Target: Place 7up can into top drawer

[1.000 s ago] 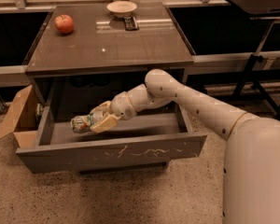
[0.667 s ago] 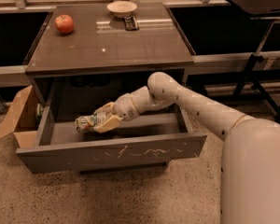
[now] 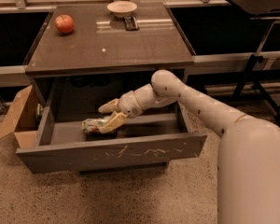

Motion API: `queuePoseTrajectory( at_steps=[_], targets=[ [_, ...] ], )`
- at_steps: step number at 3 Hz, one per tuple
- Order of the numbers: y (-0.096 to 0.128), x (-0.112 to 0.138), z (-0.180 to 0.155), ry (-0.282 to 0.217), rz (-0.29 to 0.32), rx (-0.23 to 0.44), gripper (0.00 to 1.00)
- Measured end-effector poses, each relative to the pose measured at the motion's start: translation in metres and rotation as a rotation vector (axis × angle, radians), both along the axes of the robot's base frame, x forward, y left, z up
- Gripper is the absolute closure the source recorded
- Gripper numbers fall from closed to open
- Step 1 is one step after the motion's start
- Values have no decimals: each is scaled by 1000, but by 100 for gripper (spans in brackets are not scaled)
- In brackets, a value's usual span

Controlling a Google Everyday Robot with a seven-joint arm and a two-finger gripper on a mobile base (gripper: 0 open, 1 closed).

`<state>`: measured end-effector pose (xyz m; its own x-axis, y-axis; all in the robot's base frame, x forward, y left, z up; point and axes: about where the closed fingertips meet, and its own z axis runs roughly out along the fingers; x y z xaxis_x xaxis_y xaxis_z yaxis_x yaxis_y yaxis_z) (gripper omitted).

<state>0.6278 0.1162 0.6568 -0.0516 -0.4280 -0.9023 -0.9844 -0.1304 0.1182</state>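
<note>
The 7up can (image 3: pixel 92 125) lies on its side on the floor of the open top drawer (image 3: pixel 107 151), left of the middle. My gripper (image 3: pixel 104 118) reaches into the drawer from the right, just above and right of the can. Its fingers are spread: the upper finger (image 3: pixel 107 107) stands clear of the can, and the lower finger (image 3: pixel 115 121) lies against the can's right end. The drawer is pulled out, and its grey front panel shows white scratches.
A red apple (image 3: pixel 64 24), a white bowl (image 3: pixel 122 7) and a small dark object (image 3: pixel 130 23) sit on the table top (image 3: pixel 107 45) above the drawer. An open brown cardboard box (image 3: pixel 17 118) stands on the floor to the left. A black stand (image 3: pixel 259 55) is at the right.
The can has shifted slightly right and now rests on the drawer floor. The upper finger has lifted off it; the gripper has opened.
</note>
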Motion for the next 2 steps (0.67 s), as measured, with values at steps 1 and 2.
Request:
queuePoseTrajectory(
  at_steps=[1,2],
  targets=[
    [-7,1,5,-13,1,-6,0],
    [-23,-4,24,-46,-19,-17,0]
  ],
)
